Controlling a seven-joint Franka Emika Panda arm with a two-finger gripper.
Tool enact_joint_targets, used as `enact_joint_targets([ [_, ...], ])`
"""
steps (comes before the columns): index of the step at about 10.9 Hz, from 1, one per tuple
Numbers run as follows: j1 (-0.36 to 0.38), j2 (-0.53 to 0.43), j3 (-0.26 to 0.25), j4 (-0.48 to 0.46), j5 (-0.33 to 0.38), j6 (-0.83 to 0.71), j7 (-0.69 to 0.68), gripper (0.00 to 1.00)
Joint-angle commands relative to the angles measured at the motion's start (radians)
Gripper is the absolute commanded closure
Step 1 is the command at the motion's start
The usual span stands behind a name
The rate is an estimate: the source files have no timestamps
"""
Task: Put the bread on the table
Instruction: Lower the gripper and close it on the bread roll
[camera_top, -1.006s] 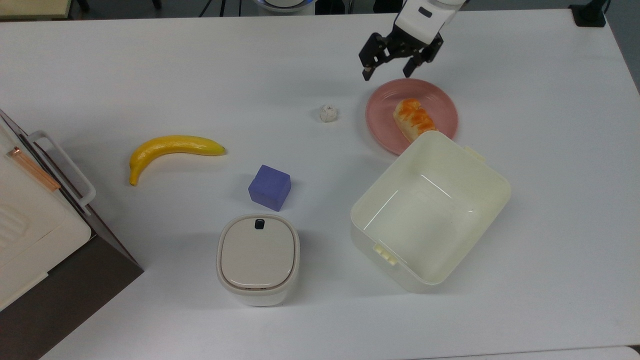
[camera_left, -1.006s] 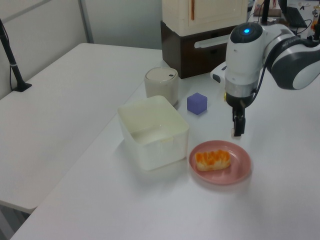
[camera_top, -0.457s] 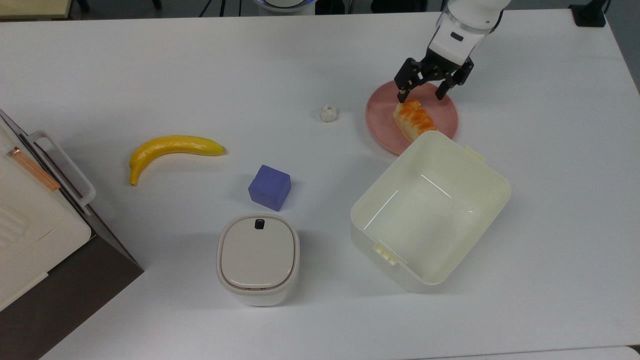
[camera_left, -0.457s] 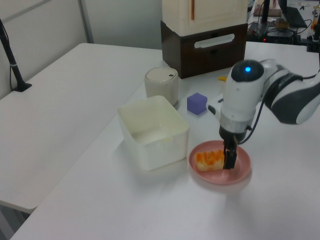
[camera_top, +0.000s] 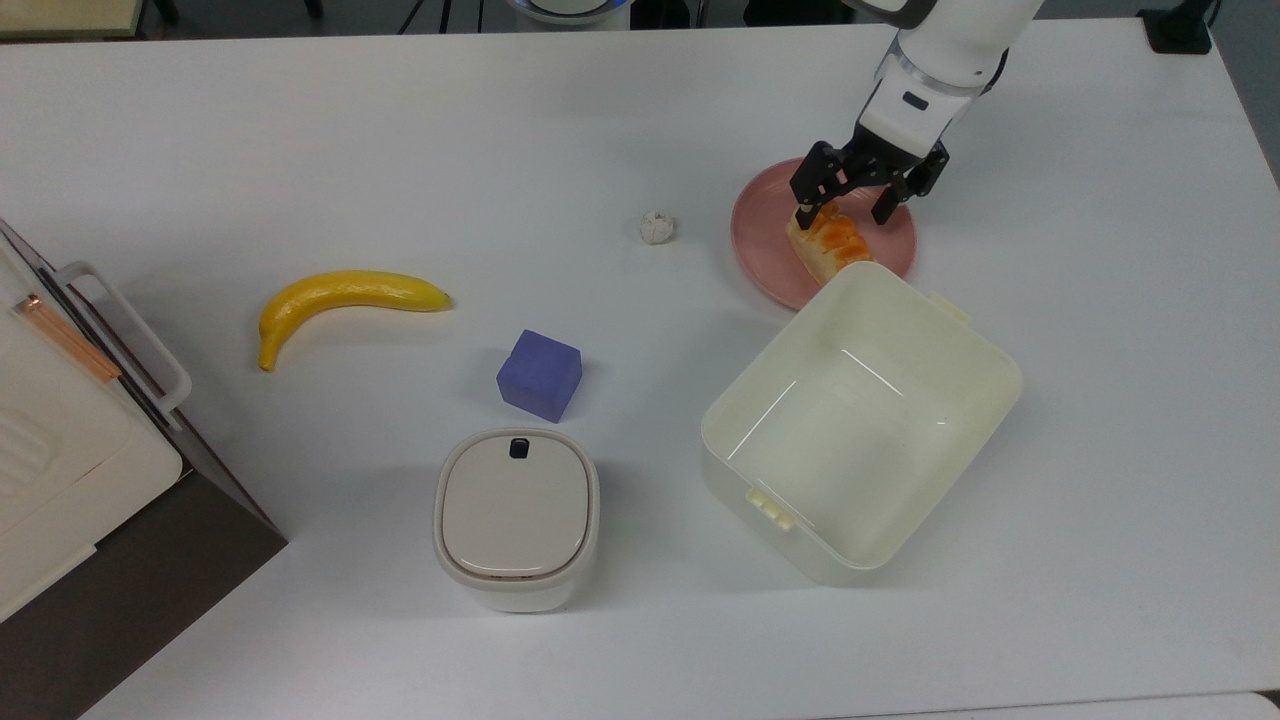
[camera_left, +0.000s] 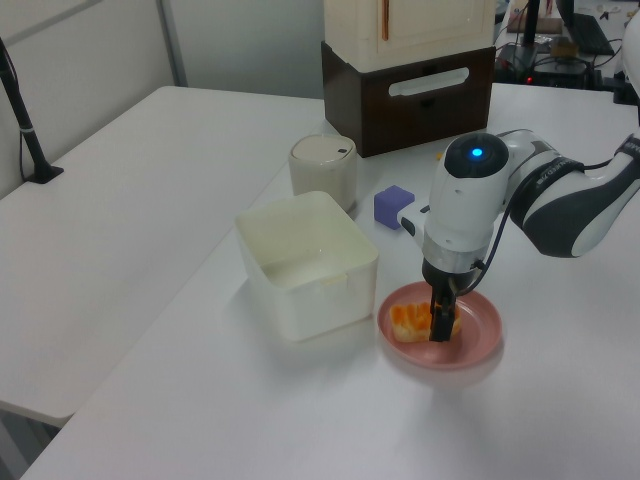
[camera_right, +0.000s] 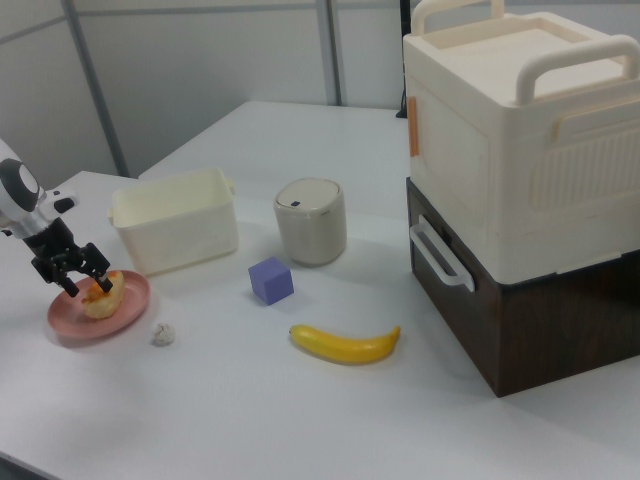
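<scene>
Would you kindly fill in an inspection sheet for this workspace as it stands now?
Surface: white table, dry and unmarked.
Job's things: bread lying on the pink plate, not yet on the table.
Clutter: banana, purple cube, small white ball, lidded canister, open cream tub touching the plate's edge in the top view.
Grippers: gripper lowered over the bread, jaws open astride one end.
Cables: dark cable along the arm.
Surroundings: cream box stacked on a brown cabinet; second table.
</scene>
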Motion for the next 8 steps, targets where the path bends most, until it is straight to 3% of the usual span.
enact_joint_targets([
  [1,-0.009,0.003,-0.002,0.005,-0.025,0.004,0.015,0.76],
  [4,-0.037,0.000,-0.007,0.005,-0.025,-0.008,-0.084,1.00],
  [6,-0.052,-0.026,-0.007,0.005,-0.001,-0.120,-0.327,1.00],
  [8,-0.054,-0.078,-0.005,0.048,0.157,-0.313,-0.662,1.00],
])
